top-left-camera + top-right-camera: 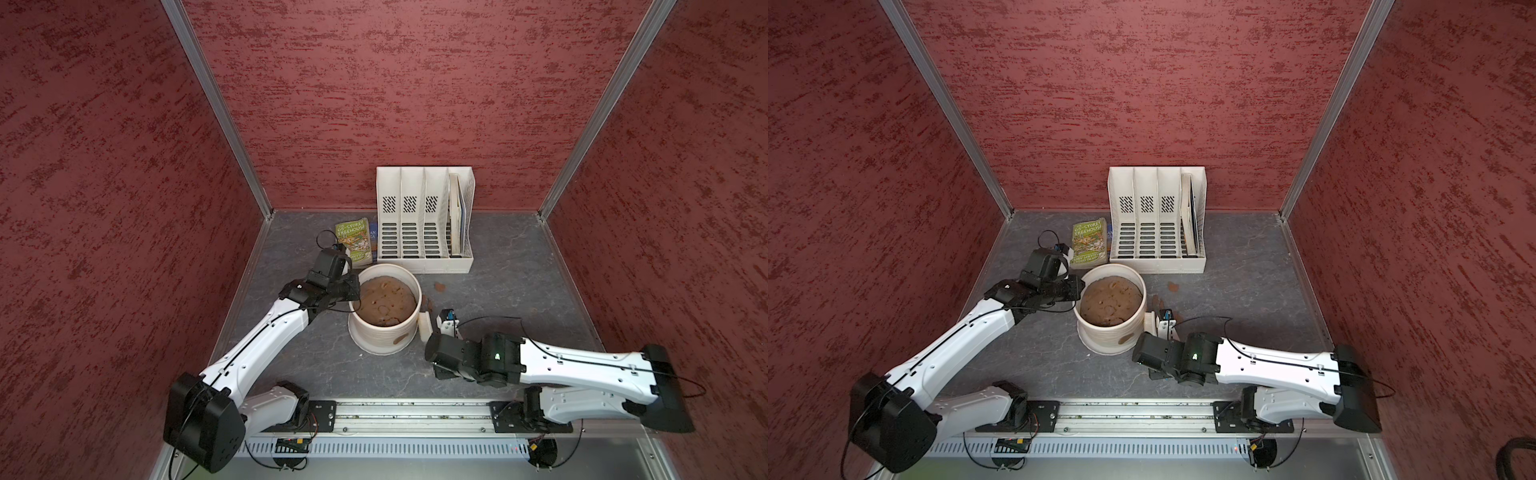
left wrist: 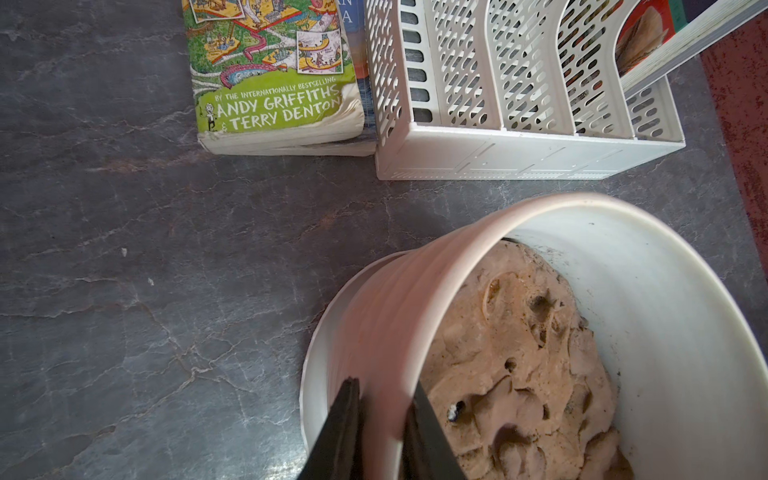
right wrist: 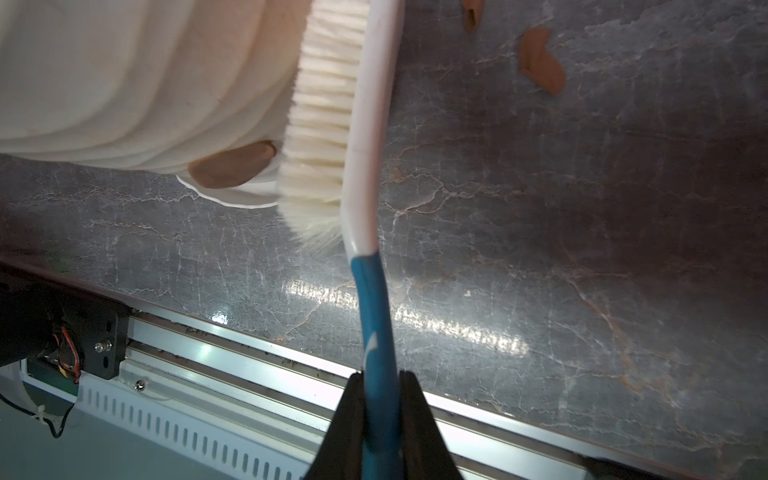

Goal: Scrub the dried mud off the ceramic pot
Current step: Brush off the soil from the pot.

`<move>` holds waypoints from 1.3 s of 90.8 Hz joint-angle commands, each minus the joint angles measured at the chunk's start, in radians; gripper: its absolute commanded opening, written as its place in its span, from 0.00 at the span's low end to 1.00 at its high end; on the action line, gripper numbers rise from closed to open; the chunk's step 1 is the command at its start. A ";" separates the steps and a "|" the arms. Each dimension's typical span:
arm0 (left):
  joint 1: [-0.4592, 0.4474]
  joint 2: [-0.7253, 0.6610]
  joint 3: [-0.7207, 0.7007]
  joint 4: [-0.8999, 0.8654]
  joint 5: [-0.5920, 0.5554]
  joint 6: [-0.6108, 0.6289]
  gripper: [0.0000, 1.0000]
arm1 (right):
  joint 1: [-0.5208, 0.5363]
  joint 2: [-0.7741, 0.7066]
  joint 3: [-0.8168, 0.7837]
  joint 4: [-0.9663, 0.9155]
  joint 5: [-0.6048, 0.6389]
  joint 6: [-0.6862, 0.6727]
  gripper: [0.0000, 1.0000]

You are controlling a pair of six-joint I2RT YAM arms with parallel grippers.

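The right gripper, clamped on a blue-handled white brush, is held just right of the reddish-brown mud patch on the cream ribbed pot, mid-frame.

This is a robotics test cell of the kind found in a lab. Three red textured wall panels box in the scene, joined at the upper corners of both top views by bare aluminium profiles. The dark stone-patterned surface ends along the lower edge at a metal rail. The rail carries the bases of the left arm and the right arm, with a slotted cable duct beneath it. The few household things near the centre, a ceramic pot, a brush, a paperback and a white file rack, look like staged props.
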 commanded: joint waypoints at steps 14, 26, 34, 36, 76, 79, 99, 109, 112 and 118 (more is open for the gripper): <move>-0.026 0.017 0.015 -0.019 0.061 -0.028 0.00 | 0.011 0.035 0.056 0.026 0.009 0.001 0.00; -0.036 0.009 0.025 -0.036 0.049 -0.016 0.00 | 0.009 0.052 0.067 0.029 0.011 -0.011 0.00; -0.042 0.007 0.028 -0.043 0.049 -0.011 0.00 | 0.003 0.078 0.096 0.028 0.018 -0.029 0.00; -0.043 0.007 0.028 -0.044 0.048 -0.012 0.00 | -0.001 0.084 0.103 0.030 0.018 -0.035 0.00; -0.045 -0.023 0.024 -0.087 0.025 -0.008 0.00 | -0.295 0.144 0.045 0.053 -0.055 -0.165 0.00; -0.043 -0.030 0.023 -0.094 0.017 -0.012 0.00 | -0.310 0.138 0.036 0.049 -0.056 -0.174 0.00; -0.014 -0.078 -0.008 -0.127 0.007 -0.024 0.00 | -0.341 0.042 0.000 0.048 -0.084 -0.231 0.00; -0.010 -0.088 -0.012 -0.135 0.001 -0.028 0.00 | -0.245 -0.023 -0.009 0.046 -0.070 -0.237 0.00; -0.009 -0.088 -0.011 -0.141 -0.006 -0.028 0.00 | -0.212 -0.036 -0.009 0.028 -0.059 -0.222 0.00; -0.004 -0.089 -0.007 -0.153 -0.019 -0.031 0.00 | -0.151 -0.057 -0.015 0.001 -0.034 -0.183 0.00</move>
